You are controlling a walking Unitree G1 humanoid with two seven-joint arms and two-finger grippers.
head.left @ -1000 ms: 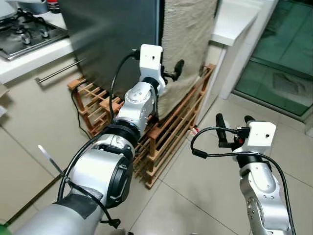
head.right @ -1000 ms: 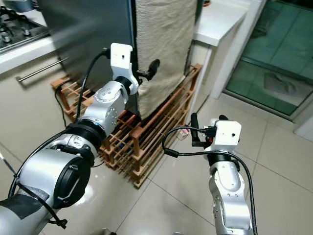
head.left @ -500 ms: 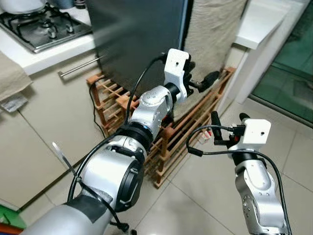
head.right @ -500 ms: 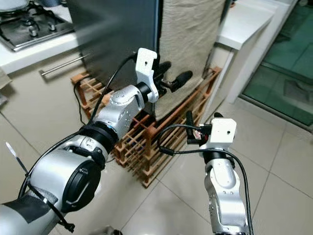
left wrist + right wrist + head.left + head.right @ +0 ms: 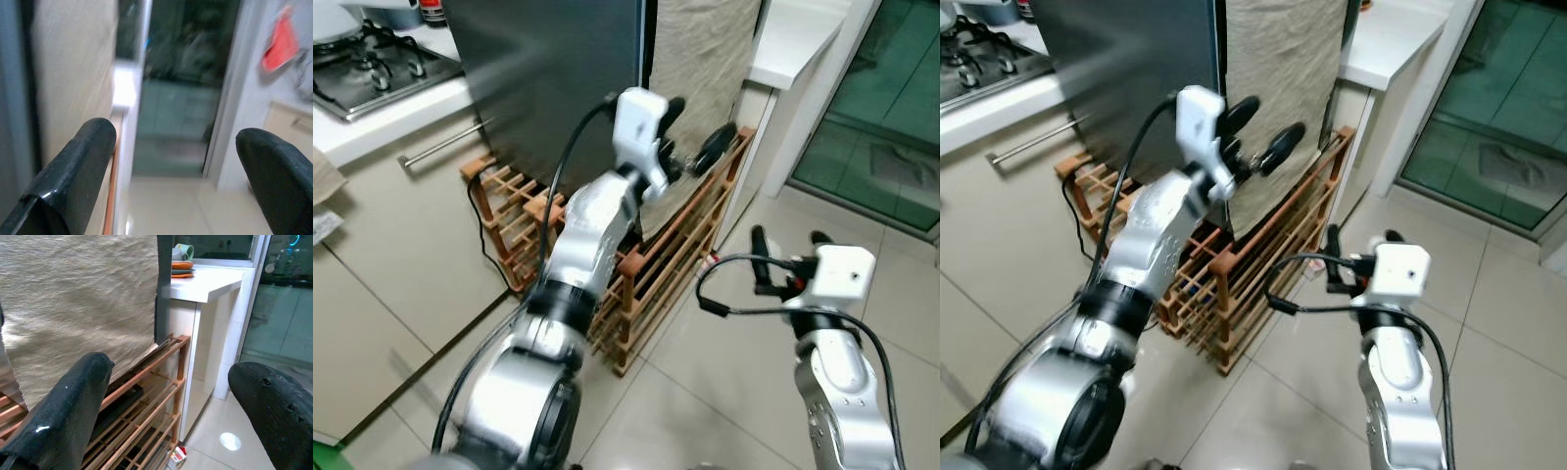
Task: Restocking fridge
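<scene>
Here, label by label:
Fridge: tall dark grey metal fridge [image 5: 548, 78], beige woven cloth [image 5: 1283, 88] hanging beside it.
Left gripper [image 5: 690, 132]: raised before the fridge's cloth, fingers wide, empty.
Right gripper [image 5: 785, 245]: lower, well apart from the fridge, fingers wide, empty.
Rack: slatted orange-brown wooden rack [image 5: 656, 274] under the fridge.

My arms were silver with black joint rings, white wrist boxes, looping black cables and glossy black fingers [image 5: 63, 406].

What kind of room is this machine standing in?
Most likely a home kitchen: a gas stove set in a white counter, a tall dark fridge on a wooden rack, and a tiled floor.
</scene>
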